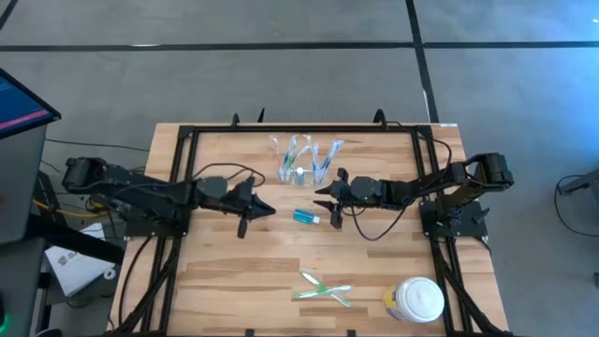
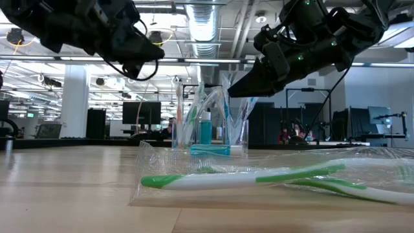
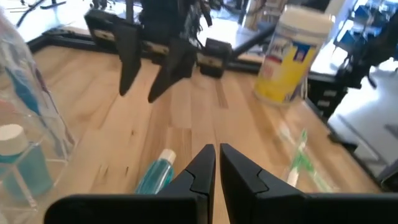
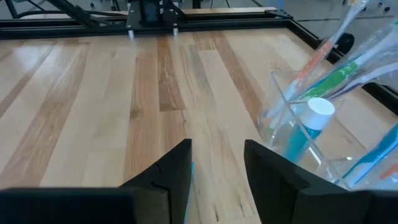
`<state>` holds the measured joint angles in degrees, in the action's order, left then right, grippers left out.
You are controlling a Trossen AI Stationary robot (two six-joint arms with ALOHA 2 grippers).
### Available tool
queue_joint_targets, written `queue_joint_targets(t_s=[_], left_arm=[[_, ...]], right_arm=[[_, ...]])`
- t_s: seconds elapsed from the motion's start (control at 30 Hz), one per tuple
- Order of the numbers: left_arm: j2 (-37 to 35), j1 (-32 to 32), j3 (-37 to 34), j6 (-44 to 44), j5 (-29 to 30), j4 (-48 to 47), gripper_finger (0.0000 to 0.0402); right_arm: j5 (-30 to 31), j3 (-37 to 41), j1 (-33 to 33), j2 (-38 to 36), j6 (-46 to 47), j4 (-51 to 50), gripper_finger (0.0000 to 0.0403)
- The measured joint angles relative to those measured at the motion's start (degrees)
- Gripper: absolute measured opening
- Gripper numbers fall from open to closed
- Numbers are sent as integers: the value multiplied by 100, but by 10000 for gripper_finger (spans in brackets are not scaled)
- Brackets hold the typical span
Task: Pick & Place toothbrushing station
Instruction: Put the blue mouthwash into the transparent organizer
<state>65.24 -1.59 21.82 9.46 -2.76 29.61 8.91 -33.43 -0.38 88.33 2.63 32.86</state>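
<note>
A clear plastic holder [image 1: 305,159] stands on the table at the far middle, with several toothbrushes and an upright teal tube [image 4: 305,134] in it. A second teal tube [image 1: 306,217] lies flat on the wood between my two grippers. Two green and white toothbrushes [image 1: 325,288] in clear wrapping lie crossed near the front edge. My left gripper [image 1: 269,211] is shut and hangs above the table just left of the lying tube [image 3: 155,176]. My right gripper [image 1: 323,199] hangs open above the table just right of that tube, near the holder [image 4: 311,140].
A white round lidded jar [image 1: 417,300] stands at the near right corner. A black frame [image 1: 299,129] runs along the table's far and side edges. Bare wood lies at the table's left half and between the lying tube and the wrapped toothbrushes [image 2: 259,178].
</note>
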Motion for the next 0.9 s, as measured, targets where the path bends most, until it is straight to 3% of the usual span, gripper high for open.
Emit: queue_joint_targets(t_s=[0.27,0.53,0.73,0.9], left_arm=[[693,-41,24,-320,95,348,17],[1425,-67,504,-496,284,160,21],[1856,-194,970,-794,330,-428,58],[2132,-410,1536,-1038,832,-1322,97]], right_arm=[[0,0,0,0,-6,-7,142],[0,0,-11,2,-22,-48,137],[0,0,-11,4,-20,-121,141],[0,0,-11,4,-20,-120,139]])
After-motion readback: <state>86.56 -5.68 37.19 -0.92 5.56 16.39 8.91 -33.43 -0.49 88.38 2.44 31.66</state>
